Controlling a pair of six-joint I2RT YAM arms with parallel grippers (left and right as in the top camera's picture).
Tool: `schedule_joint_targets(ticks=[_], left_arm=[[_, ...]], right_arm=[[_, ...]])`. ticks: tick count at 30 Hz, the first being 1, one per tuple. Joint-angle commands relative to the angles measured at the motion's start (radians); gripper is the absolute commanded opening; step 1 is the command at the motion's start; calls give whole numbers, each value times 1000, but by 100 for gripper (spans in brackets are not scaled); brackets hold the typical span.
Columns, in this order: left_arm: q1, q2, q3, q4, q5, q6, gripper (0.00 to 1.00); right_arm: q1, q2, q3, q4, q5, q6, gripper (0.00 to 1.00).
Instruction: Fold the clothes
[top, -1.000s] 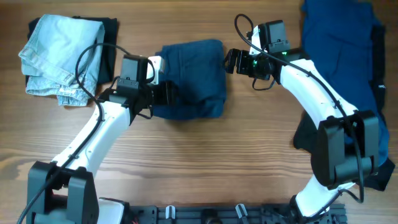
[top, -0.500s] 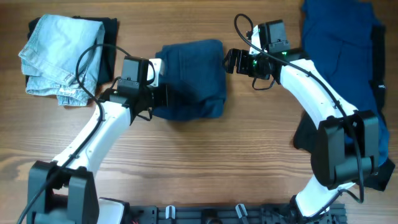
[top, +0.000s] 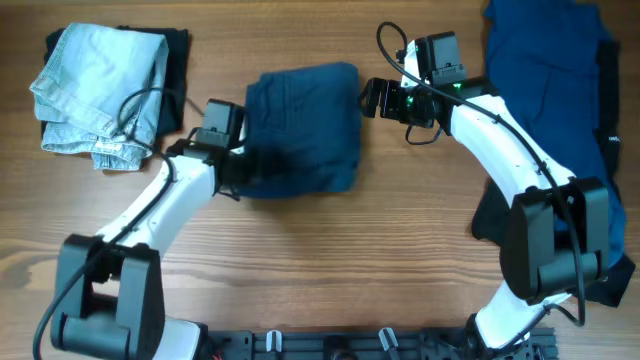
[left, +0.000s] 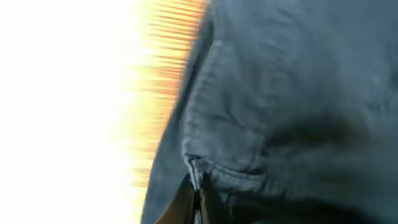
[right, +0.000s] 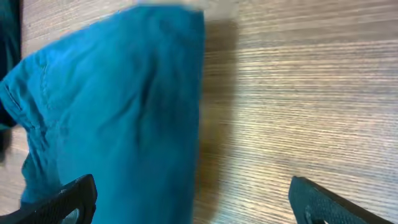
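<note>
A folded dark blue garment (top: 305, 120) lies on the wooden table (top: 330, 260), just left of centre. My left gripper (top: 250, 168) is at its left edge, shut on the cloth. In the left wrist view the fingertips (left: 198, 198) pinch a stitched seam of the garment (left: 292, 93). Just off the garment's right edge my right gripper (top: 366, 98) stands wide open. Its wrist view shows the gripper (right: 194, 202) straddling the edge of the blue cloth (right: 112, 112) and bare wood, holding nothing.
Folded light denim jeans (top: 100, 90) rest on a dark garment (top: 178, 60) at the back left. A pile of blue clothes (top: 550, 90) covers the right side, with dark cloth (top: 490, 215) under the right arm's base.
My left gripper has shut on the garment's left edge and its wrist has turned and shifted slightly down. The right arm has not moved.
</note>
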Motion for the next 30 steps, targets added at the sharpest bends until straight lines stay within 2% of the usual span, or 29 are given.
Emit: schedule_joint_targets(ticks=[1, 3, 5, 6, 9, 13, 15, 17, 19, 21, 25, 30], left_arm=[[29, -28, -3, -2, -145, -228, 4], [29, -27, -3, 21, -143, -258, 4], [29, -28, -3, 49, -128, -264, 23], [29, -28, -3, 64, -125, -264, 40], [29, -28, -3, 131, -126, -242, 71], [29, -37, 33, 181, -79, -141, 89], [29, -53, 65, 180, -15, -121, 100], [30, -79, 91, 196, 56, -129, 100], [37, -122, 107, 235, 129, -146, 100], [51, -171, 110, 268, 135, -198, 100], [116, -268, 110, 324, 132, -220, 100], [214, -327, 110, 301, 149, -249, 100]], right_arm=[[2, -32, 18, 16, -5, -16, 100], [2, -32, 18, 21, -5, -17, 100], [2, -32, 18, 24, -6, -24, 99], [2, -32, 18, 27, -9, -39, 99], [6, -32, 18, 47, -29, -130, 99], [5, -32, 18, 105, -66, -274, 100], [10, -30, 18, 142, -140, -417, 100], [22, -29, 18, 188, -185, -500, 100], [39, -27, 18, 230, -184, -520, 100], [60, -18, 18, 268, -185, -520, 99], [114, 29, 18, 322, -193, -511, 100], [200, 113, 18, 361, -219, -476, 98]])
